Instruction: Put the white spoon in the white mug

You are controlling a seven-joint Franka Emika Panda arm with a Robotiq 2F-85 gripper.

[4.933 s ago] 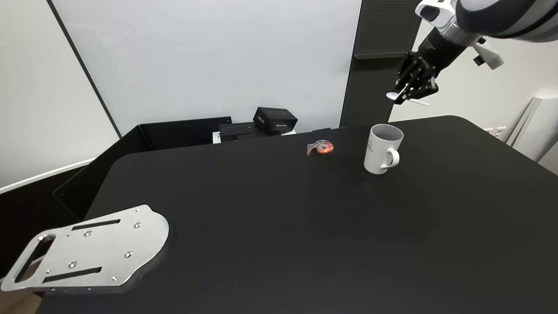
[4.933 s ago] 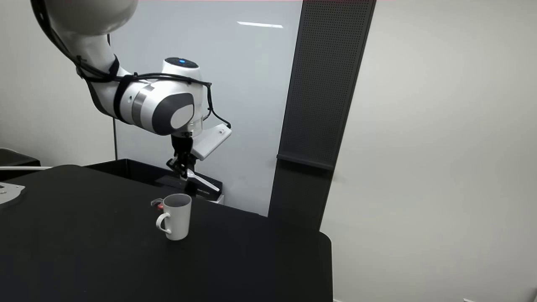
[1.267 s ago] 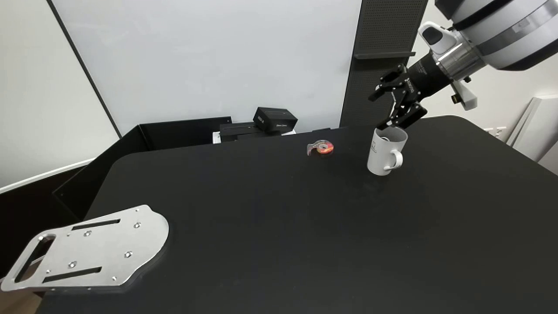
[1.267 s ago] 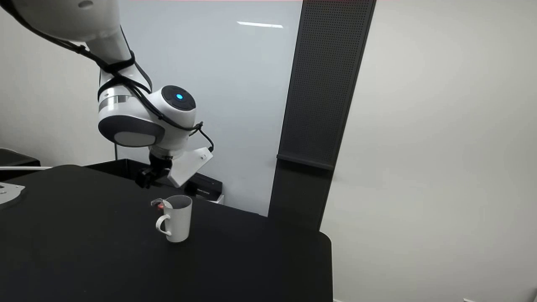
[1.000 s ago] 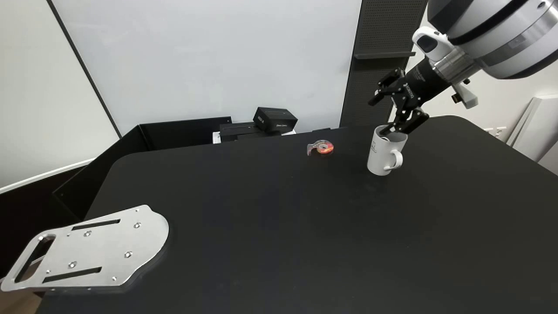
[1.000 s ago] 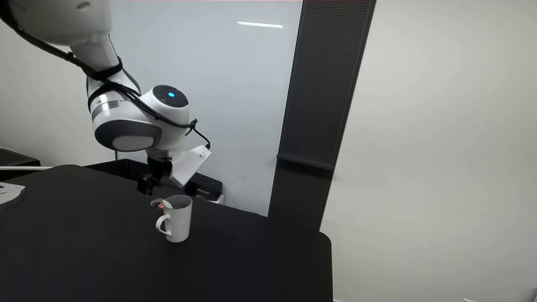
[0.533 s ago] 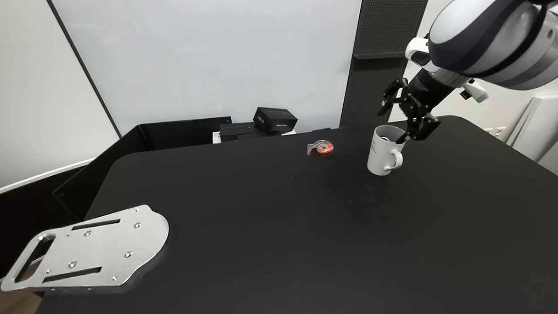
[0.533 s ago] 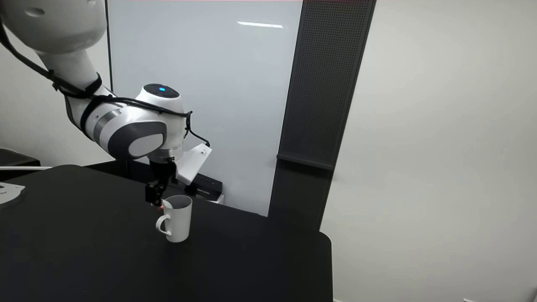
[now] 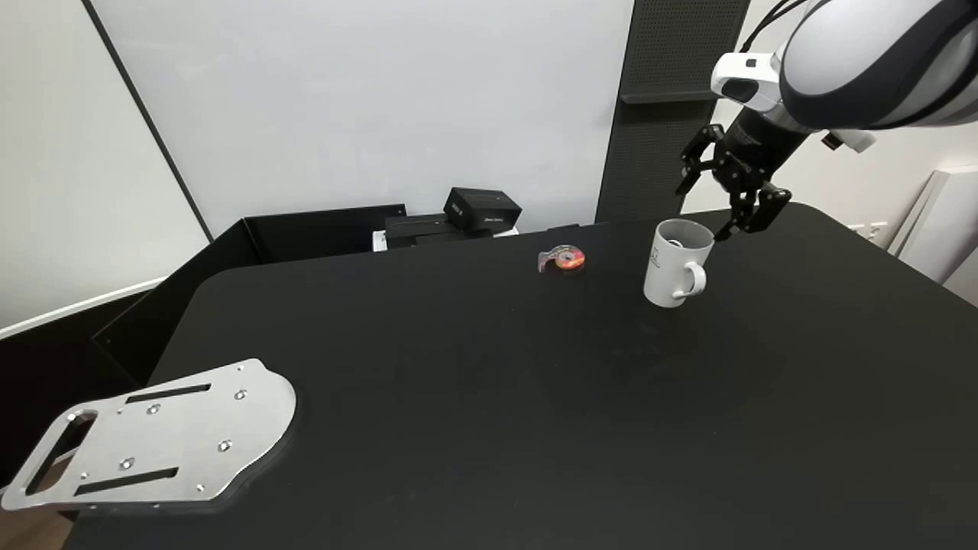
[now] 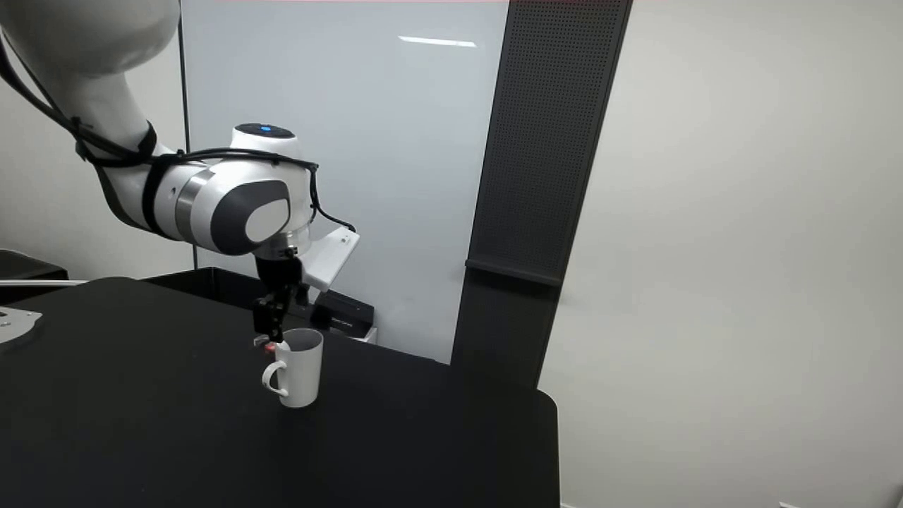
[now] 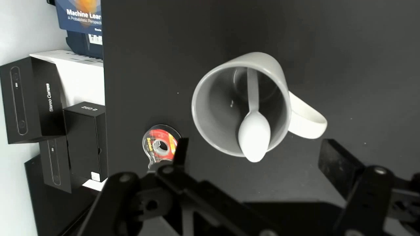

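We see the gripper (image 9: 701,214), 2 fingers (image 11: 339,167) apart; below it the black table (image 9: 420,382), behind it the pale wall (image 10: 395,176).

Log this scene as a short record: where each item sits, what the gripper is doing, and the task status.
white spoon: in the white mug, handle down, bowl uppermost
white mug: upright on the black table
gripper: open, holding nothing, near the white mug
Scotch tape dispenser: on the black table, apart from the white mug
silver plate: slotted, one end jutting past the table edge
black boxes: beyond the table edge
task status: looks done, as the white spoon is inside
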